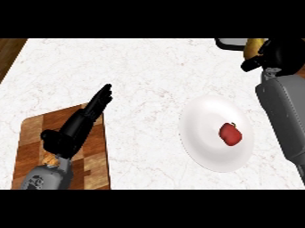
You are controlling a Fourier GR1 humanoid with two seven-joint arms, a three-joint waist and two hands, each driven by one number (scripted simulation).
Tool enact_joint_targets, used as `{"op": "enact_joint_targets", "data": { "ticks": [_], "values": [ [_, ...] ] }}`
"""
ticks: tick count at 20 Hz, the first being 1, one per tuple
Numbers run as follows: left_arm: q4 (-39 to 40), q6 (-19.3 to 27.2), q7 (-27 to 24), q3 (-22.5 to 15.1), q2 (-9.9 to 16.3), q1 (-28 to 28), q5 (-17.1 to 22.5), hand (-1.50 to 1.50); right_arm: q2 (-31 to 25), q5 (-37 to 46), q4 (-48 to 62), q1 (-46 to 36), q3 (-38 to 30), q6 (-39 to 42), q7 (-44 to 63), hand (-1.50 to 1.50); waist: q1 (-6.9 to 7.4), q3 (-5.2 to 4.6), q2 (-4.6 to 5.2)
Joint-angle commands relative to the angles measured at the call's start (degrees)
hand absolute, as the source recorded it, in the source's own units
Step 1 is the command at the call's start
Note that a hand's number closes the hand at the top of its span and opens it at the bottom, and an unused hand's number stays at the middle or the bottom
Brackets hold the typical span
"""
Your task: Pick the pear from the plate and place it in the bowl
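Right hand (282,52) sits at your counter's (135,67) far corner, fingers unreadable; left hand (89,113) extended straight; red fruit (231,133) on plate (204,116).

A small red fruit (231,134) with a dark stem lies right of centre on a white plate (201,129) on the counter.

White marble counter (116,62), wooden edge (0,58)
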Motion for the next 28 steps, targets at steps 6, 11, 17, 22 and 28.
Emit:
{"op": "enact_joint_targets", "data": {
  "ticks": [6,11,17,22,28],
  "values": [
    [-0.18,-0.37,-0.02,1.41,-0.18,0.59,-0.34,0.0,-4.15,-0.14,0.99,-0.4,-7.04,-8.22,-1.0,1.5,-0.68,-0.01,-0.14],
    [-3.71,-0.11,3.43,0.11,-0.72,0.78,-0.98,0.0,-10.38,1.87,8.65,0.91,-9.03,-9.26,-4.65,1.5,-0.29,0.03,-0.05],
    [-2.29,-0.96,-0.51,-0.31,-1.18,3.41,-1.6,0.0,-16.98,4.04,14.9,4.28,-11.25,-16.45,-9.75,1.5,-0.44,0.04,0.07],
    [-1.93,-0.32,2.86,0.27,-2.06,-0.61,-1.63,0.0,-17.13,-3.46,22.43,2.55,-15.21,-7.11,-15.49,1.5,-0.72,0.06,0.07],
    [-2.56,-1.59,3.26,2.23,-0.76,-1.07,-0.19,0.0,-16.67,-14.21,29.99,1.16,-24.46,-4.98,-22.48,-1.5,0.31,0.16,0.4]
  ]
}}
